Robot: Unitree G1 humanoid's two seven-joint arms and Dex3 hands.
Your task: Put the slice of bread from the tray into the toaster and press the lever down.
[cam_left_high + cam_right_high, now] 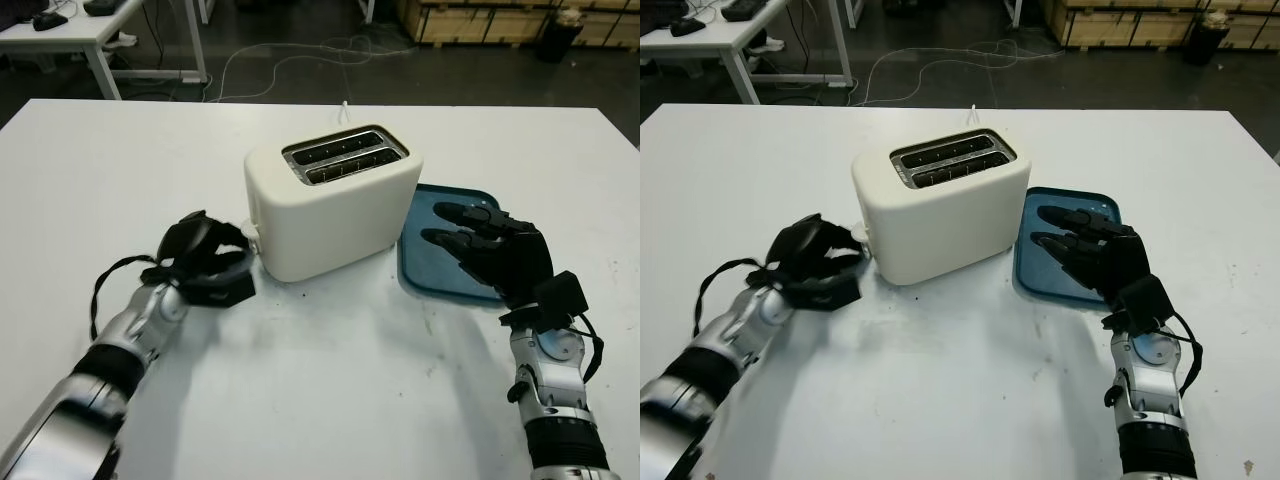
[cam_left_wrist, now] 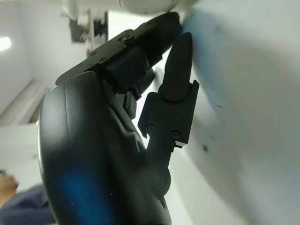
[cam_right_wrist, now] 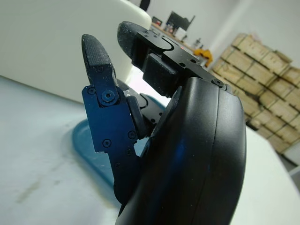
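A cream two-slot toaster stands mid-table, its slots dark inside; I cannot tell whether bread is in them. Its white lever knob sticks out of the left end, about halfway down. My left hand is open beside that end with its fingertips right at the knob; whether they touch it I cannot tell. The blue tray lies just right of the toaster with no bread on the part I see. My right hand hovers open over the tray's near half, hiding some of it.
The white table has free room in front of the toaster and on both far sides. A white cable runs off the far edge behind the toaster. Desks and wooden crates stand well beyond the table.
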